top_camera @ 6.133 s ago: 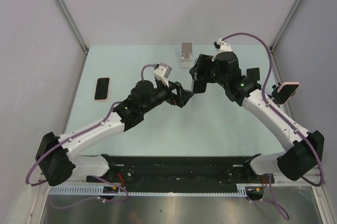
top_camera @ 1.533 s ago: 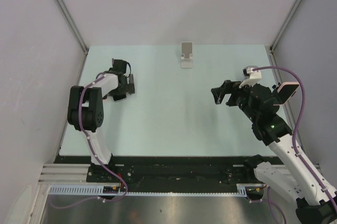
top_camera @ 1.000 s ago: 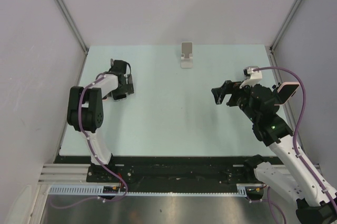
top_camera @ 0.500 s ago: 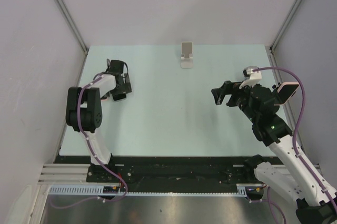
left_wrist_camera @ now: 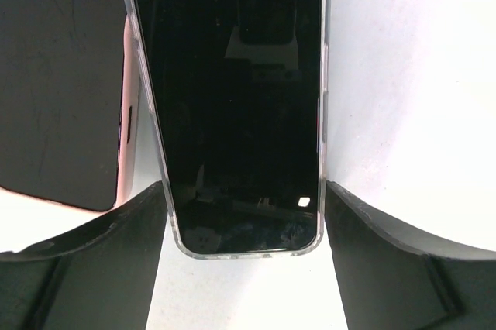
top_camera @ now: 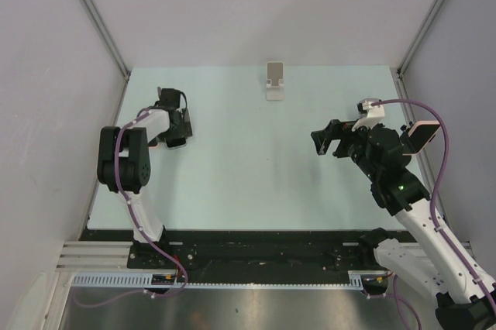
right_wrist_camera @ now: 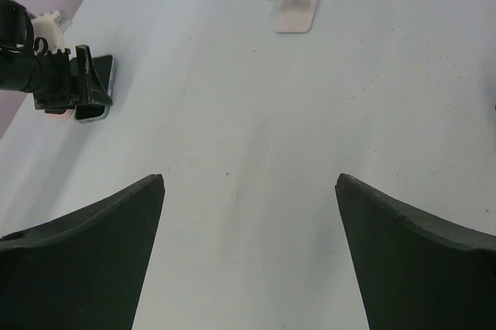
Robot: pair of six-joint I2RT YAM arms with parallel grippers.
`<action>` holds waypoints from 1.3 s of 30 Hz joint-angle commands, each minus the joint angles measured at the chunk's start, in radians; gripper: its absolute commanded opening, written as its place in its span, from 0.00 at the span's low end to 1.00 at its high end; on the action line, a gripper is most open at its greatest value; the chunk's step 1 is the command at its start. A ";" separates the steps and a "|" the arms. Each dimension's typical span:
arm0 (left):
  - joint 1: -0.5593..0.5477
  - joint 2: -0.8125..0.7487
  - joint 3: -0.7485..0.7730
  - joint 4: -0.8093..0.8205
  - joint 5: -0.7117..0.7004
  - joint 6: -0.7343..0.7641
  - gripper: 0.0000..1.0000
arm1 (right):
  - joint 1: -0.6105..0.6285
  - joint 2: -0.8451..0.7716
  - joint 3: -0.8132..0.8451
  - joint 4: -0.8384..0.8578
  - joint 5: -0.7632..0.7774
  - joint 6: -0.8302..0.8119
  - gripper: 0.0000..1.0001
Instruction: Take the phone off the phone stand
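Pale green bench (top_camera: 256, 183) between plain grey walls carries everything. The phone (left_wrist_camera: 236, 105) is off the phone stand (top_camera: 274, 80) and is tilted, screen up, its far end raised off the bench, near the bench's left edge, well apart from the stand at the far middle. It is a slim slab with a glossy black screen, dark and mirroring my wrist camera, in a clear case with rounded corners. Just beside it on its left lies a pink-cased phone (left_wrist_camera: 62, 82), also face up, and I cannot tell whether the two edges touch. My left hand (left_wrist_camera: 246, 187) straddles the phone's near end, one finger close against each long edge. Whether the fingers press the case or merely flank it I cannot tell. My right hand (top_camera: 325, 142) hovers above the right side of the bench with its fingers spread wide and nothing between them. Six seconds ago both my arms were crowded at the middle of the bench just in front of the stand, the phone was up in my right hand, and the pink-cased phone lay alone at the left. Now the arms are far apart. The stand has not shifted.
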 commanded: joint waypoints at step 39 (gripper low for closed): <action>0.016 -0.035 0.001 -0.122 -0.018 0.269 0.98 | -0.003 0.000 0.002 0.053 -0.017 -0.016 0.98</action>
